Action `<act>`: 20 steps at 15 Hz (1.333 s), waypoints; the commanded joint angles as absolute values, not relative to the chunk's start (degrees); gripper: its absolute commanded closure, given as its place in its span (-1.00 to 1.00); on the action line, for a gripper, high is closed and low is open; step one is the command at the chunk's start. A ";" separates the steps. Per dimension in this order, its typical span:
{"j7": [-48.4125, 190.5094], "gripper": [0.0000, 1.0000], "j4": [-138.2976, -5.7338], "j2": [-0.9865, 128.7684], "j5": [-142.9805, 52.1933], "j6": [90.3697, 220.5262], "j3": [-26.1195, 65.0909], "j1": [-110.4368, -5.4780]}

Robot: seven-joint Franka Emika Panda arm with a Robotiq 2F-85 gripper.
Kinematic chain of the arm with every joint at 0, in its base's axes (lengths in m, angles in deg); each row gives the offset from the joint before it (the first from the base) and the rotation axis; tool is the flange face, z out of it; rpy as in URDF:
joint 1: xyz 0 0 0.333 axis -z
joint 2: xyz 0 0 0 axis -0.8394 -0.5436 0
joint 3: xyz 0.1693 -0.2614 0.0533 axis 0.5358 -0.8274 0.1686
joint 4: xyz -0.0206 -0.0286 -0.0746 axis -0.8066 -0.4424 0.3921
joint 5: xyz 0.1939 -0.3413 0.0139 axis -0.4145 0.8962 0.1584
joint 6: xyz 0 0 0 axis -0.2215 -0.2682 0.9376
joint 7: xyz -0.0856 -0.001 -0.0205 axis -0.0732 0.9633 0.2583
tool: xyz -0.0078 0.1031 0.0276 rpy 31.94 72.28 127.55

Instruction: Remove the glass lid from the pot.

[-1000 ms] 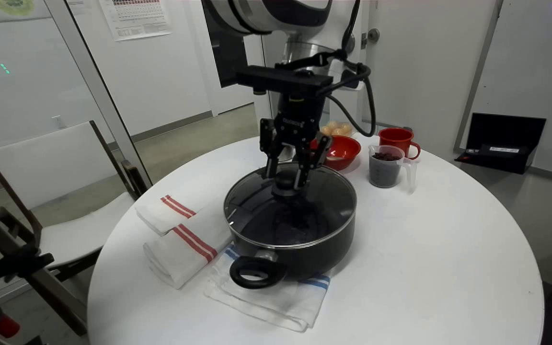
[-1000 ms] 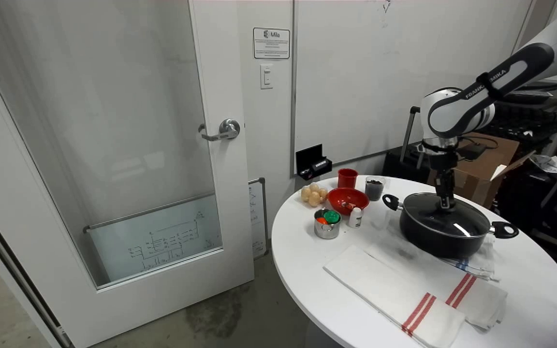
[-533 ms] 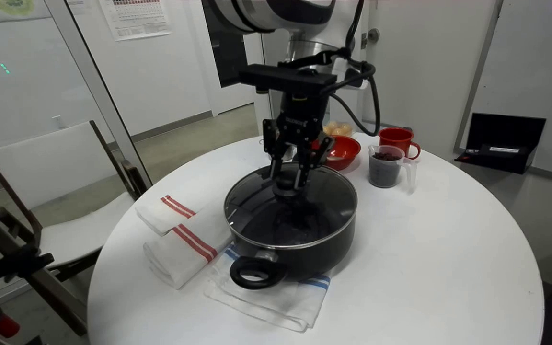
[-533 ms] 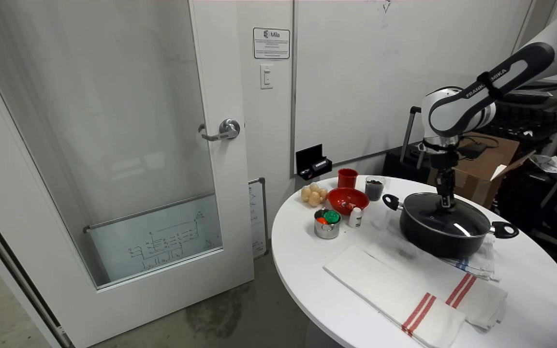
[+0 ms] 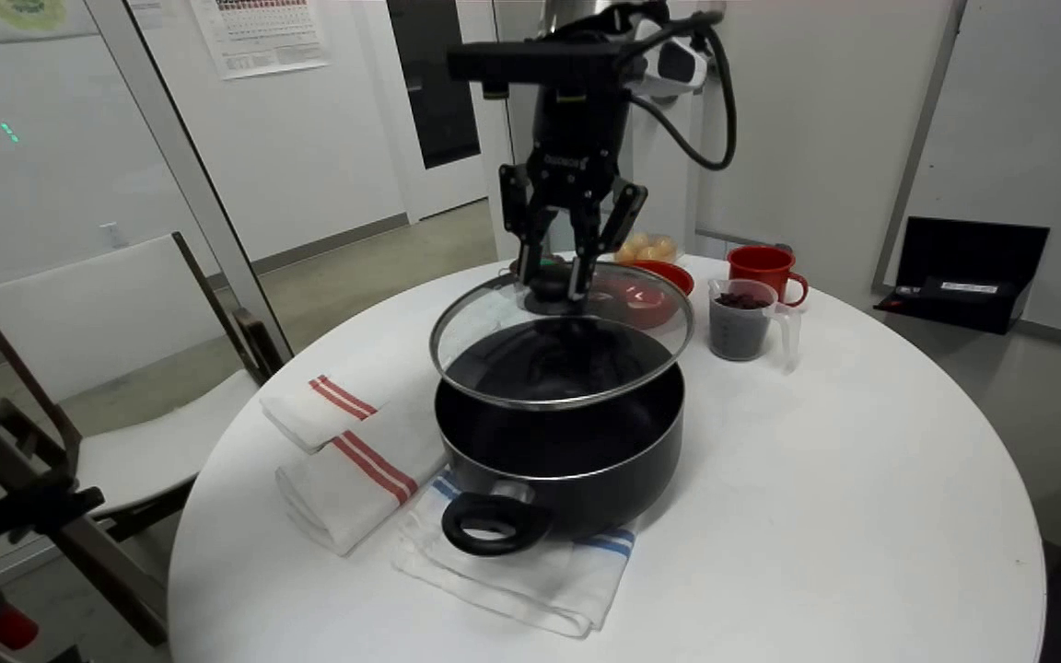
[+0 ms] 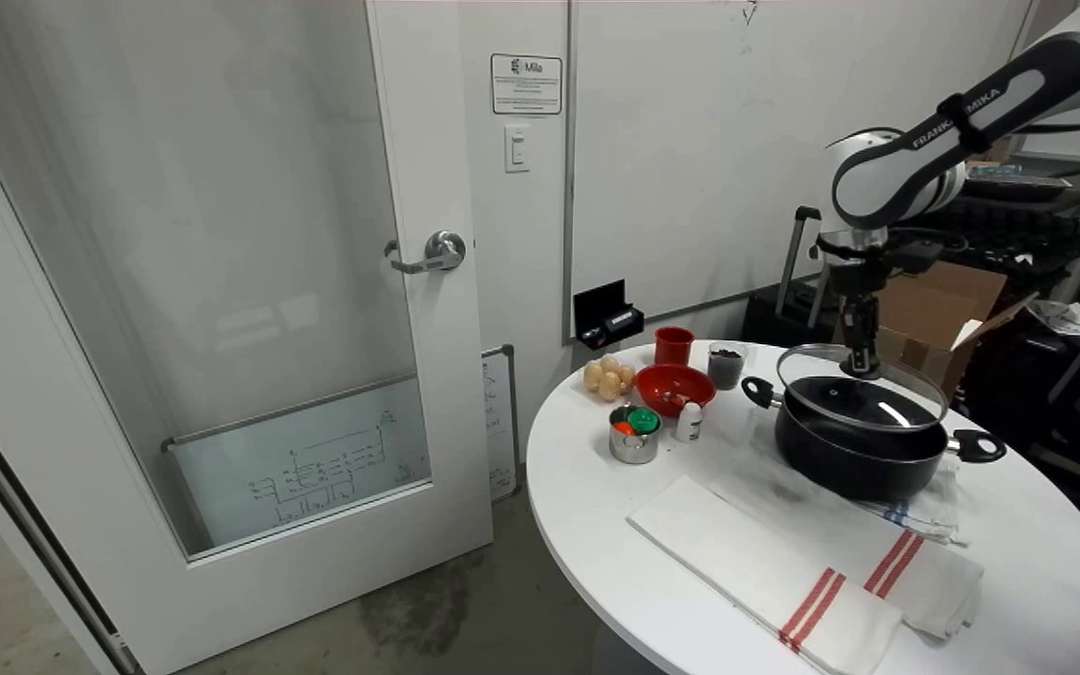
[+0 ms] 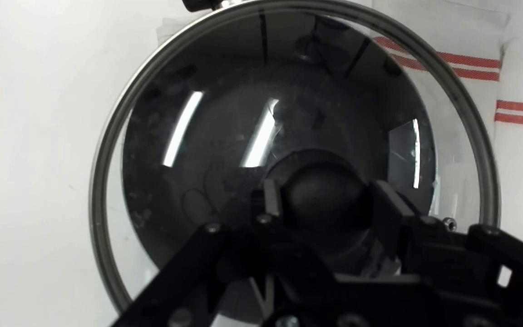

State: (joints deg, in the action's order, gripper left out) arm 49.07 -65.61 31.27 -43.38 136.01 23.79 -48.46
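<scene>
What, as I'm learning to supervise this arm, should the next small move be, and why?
Probably ease the glass lid sideways past the pot, away from the red-striped towels. The claw grips the lid's knob, and both exterior views show the lid raised above the pot's rim yet hanging over its opening.

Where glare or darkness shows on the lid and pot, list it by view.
Wrist view: bright streaks on the glass lid, its black knob nearly merging with the dark gripper; in an exterior view, a short white streak on the lid; in both exterior views, the inside of the pot almost solid black.
</scene>
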 commanded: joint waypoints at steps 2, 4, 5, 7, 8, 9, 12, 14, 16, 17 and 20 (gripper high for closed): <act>49.31 0.50 -68.77 38.02 -41.60 132.89 23.84 -51.79; 49.31 0.50 -67.80 38.42 -40.98 131.73 24.18 -53.37; 49.34 0.50 -66.93 38.14 -40.55 131.12 24.40 -54.34; 49.43 0.50 -65.25 37.26 -39.46 130.00 24.84 -56.53; 49.47 0.50 -64.68 36.87 -38.93 129.77 24.99 -57.42; 49.49 0.50 -63.67 36.07 -38.48 129.10 25.26 -58.51; 49.40 0.50 -61.32 34.29 -37.16 127.48 25.86 -61.18; 49.19 0.50 -59.05 32.60 -36.34 126.20 26.21 -62.84; 48.85 0.50 -56.64 30.69 -35.63 125.21 26.51 -64.23; 48.77 0.50 -55.06 29.29 -35.19 124.99 26.60 -64.95; 48.43 0.50 -50.51 25.36 -34.81 123.83 26.74 -66.22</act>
State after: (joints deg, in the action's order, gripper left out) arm 49.12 -57.90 29.77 -36.50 128.04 26.46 -65.26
